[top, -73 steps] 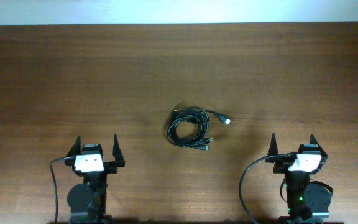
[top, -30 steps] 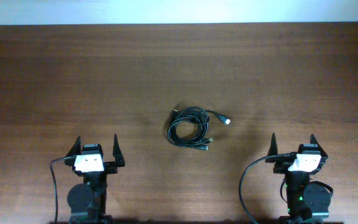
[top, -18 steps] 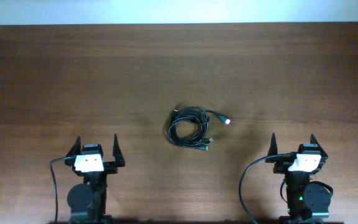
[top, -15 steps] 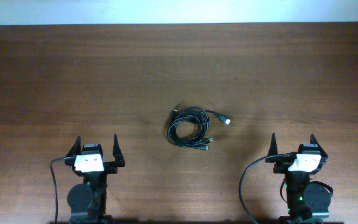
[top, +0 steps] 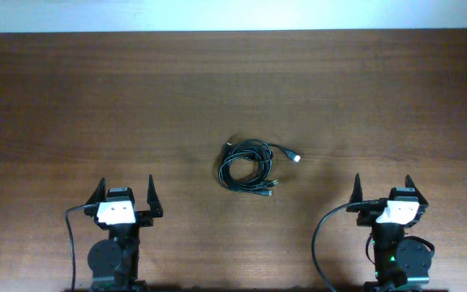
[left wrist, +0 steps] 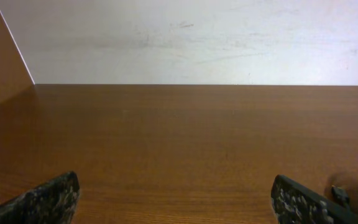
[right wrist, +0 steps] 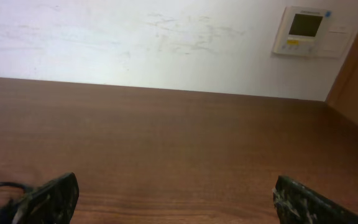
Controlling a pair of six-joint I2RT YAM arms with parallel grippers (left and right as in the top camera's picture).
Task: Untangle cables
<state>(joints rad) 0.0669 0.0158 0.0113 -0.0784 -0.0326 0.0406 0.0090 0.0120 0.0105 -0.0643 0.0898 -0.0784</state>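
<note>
My left gripper (top: 126, 185) and right gripper (top: 382, 182) sat spread wide at the near edge of the table (top: 96, 97), the cables (top: 248, 165) coiled at its middle, so I judged pinning the coil and drawing the plug (top: 296, 157) outward best.

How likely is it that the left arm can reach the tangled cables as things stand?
Probably yes. The left gripper sits open at the near side, and only bare table lies between it and the black cable bundle, ahead to its right. Nothing blocks the path.
</note>
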